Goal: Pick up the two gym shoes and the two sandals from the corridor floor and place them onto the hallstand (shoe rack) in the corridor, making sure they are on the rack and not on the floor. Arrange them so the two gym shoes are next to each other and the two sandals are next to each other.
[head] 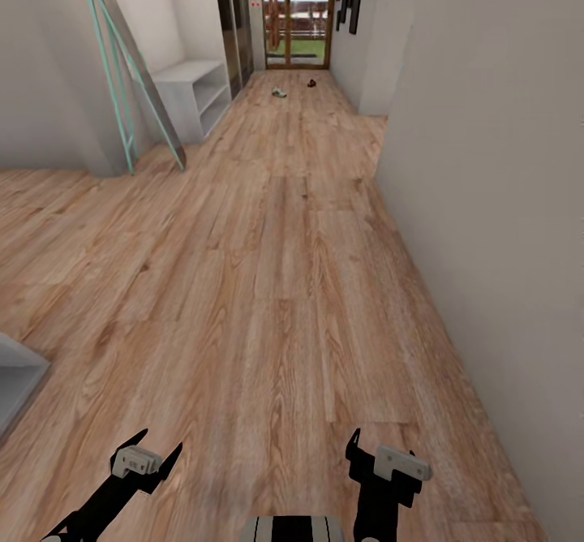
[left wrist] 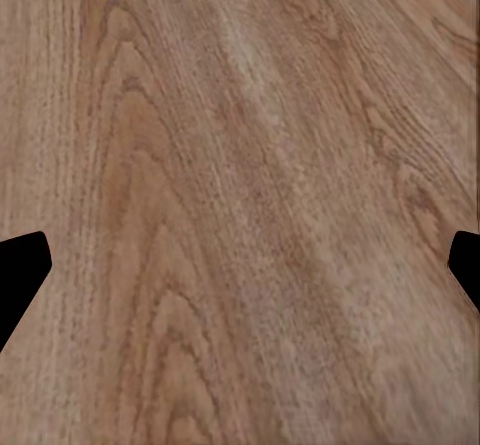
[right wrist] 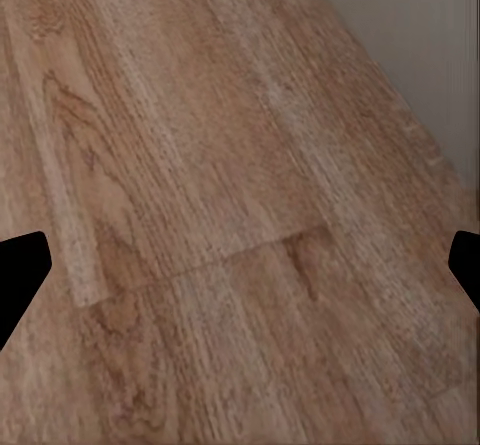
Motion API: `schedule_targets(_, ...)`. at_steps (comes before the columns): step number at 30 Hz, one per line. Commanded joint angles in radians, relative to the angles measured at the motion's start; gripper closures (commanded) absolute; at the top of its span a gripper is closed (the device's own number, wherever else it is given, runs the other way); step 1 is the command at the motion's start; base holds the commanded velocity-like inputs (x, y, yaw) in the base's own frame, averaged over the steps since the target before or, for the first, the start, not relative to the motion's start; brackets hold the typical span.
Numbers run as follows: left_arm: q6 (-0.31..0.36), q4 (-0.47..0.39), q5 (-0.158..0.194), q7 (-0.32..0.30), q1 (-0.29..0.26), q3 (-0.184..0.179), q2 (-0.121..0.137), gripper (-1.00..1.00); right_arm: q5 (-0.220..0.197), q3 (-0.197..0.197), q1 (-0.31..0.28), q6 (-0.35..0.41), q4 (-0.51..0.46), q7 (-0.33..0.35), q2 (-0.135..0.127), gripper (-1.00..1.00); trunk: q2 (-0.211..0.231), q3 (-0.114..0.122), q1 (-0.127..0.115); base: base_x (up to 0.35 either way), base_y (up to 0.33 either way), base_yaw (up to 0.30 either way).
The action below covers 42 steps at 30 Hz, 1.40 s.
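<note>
Far off at upper centre on the corridor floor, one gym shoe and one sandal, hallstand upper left; both fingers spread wide, empty; possible wall scrape while approaching.

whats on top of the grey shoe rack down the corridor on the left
Nothing that can be made out: the hallstand has a bare-looking flat top, and its open shelves look empty. The sloping metal frame covers its near end.
</note>
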Motion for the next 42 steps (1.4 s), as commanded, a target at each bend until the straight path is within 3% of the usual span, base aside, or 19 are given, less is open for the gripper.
schedule_targets(1, -0.005, -0.001, -0.008, -0.004, -0.001, 0.004, -0.001, -1.00, -0.005, 0.003, -0.001, 0.003, -0.001, -0.006, -0.001, -1.00, 0.000, 0.000, 0.000, 0.042, 0.000, -0.132)
schedule_targets(23, -0.001, -0.001, -0.010, 0.002, -0.001, 0.003, -0.004, -1.00, -0.003, 0.004, -0.001, 0.002, -0.001, -0.006, -0.001, -1.00, 0.000, 0.025, 0.000, 0.012, 0.000, -0.020)
schedule_targets(42, 0.003, -0.001, -0.012, 0.005, -0.001, 0.000, -0.006, -1.00, -0.003, 0.004, -0.001, 0.002, -0.001, -0.006, -0.001, -1.00, 0.000, 0.035, 0.000, 0.253, 0.000, 0.000)
